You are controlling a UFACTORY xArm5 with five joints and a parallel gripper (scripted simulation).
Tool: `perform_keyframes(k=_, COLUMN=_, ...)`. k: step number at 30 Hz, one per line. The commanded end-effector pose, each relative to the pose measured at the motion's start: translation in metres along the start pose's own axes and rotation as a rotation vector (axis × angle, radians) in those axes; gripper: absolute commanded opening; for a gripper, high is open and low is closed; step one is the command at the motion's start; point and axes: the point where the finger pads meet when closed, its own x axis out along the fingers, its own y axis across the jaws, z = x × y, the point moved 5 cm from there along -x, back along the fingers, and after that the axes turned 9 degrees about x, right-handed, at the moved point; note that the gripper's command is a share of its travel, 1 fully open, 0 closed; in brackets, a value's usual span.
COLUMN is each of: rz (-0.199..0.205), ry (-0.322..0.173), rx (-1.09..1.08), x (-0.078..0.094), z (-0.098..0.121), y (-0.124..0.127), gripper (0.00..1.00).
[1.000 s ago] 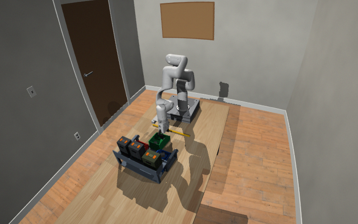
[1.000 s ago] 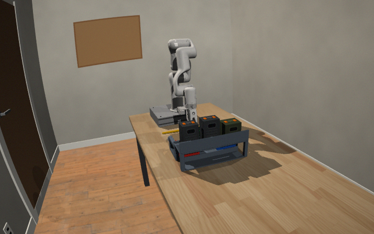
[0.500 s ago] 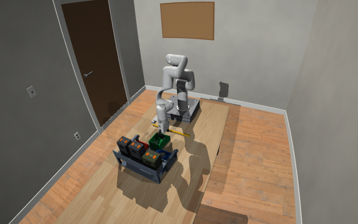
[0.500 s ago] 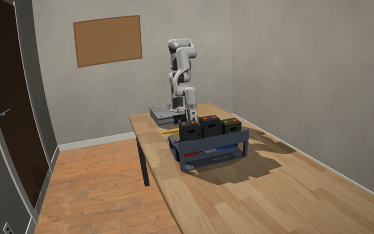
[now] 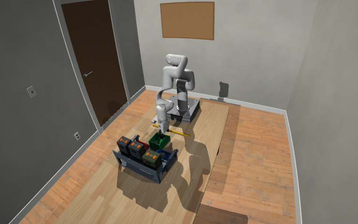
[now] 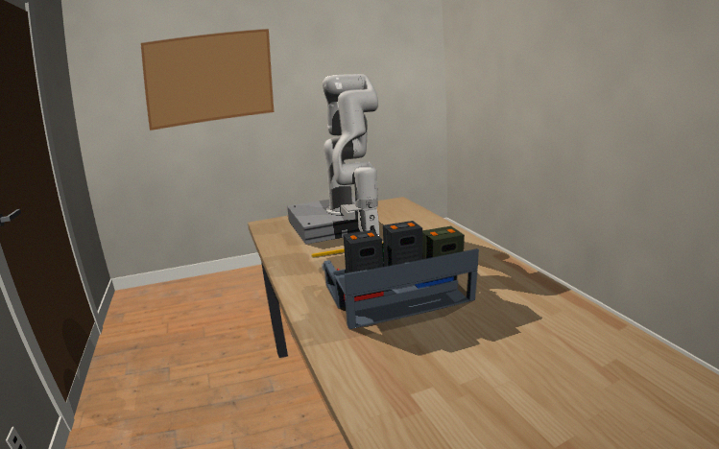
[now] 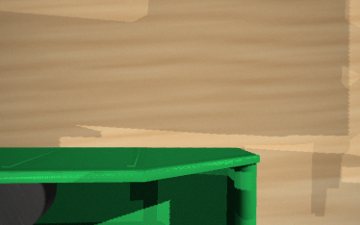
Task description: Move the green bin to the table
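Observation:
The green open bin (image 5: pixel 159 141) stands upright on the table between the shelf (image 5: pixel 142 163) and the arm's base, with dark parts inside it. In the wrist view its near rim (image 7: pixel 119 163) fills the lower left, with a dark round part (image 7: pixel 11 207) inside. My gripper (image 5: pixel 161 134) reaches down over the bin's far wall and is open, its fingers holding nothing. In the exterior view the bin is hidden behind the shelf's boxes, and only the gripper's body (image 6: pixel 370 220) shows.
The grey shelf holds a red bin (image 5: pixel 144 144) and a blue bin (image 5: pixel 165 154) on its lower level. Two dark boxes (image 5: pixel 131 146) and an olive box (image 5: pixel 152 158) stand on top. A yellow ruler (image 5: pixel 179 132) lies by the arm's base (image 5: pixel 182 109).

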Motion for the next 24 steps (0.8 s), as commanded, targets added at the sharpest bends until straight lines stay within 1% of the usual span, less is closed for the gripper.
perform_keyframes(k=1, rz=-0.003, ry=0.000, rx=0.000, x=-0.001, z=0.000, y=-0.001, gripper=1.00)
perform_keyframes(k=8, rz=-0.003, ry=0.000, rx=0.000, x=-0.001, z=0.000, y=-0.001, gripper=1.00)
perform_keyframes(k=22, rz=-0.002, ry=-0.004, rx=0.000, x=-0.033, z=0.000, y=-0.001, gripper=1.00)
perform_keyframes(k=23, rz=-0.002, ry=-0.004, rx=0.000, x=-0.037, z=0.000, y=-0.001, gripper=1.00)
perform_keyframes(k=24, rz=-0.002, ry=-0.004, rx=0.000, x=-0.037, z=0.000, y=-0.001, gripper=1.00)
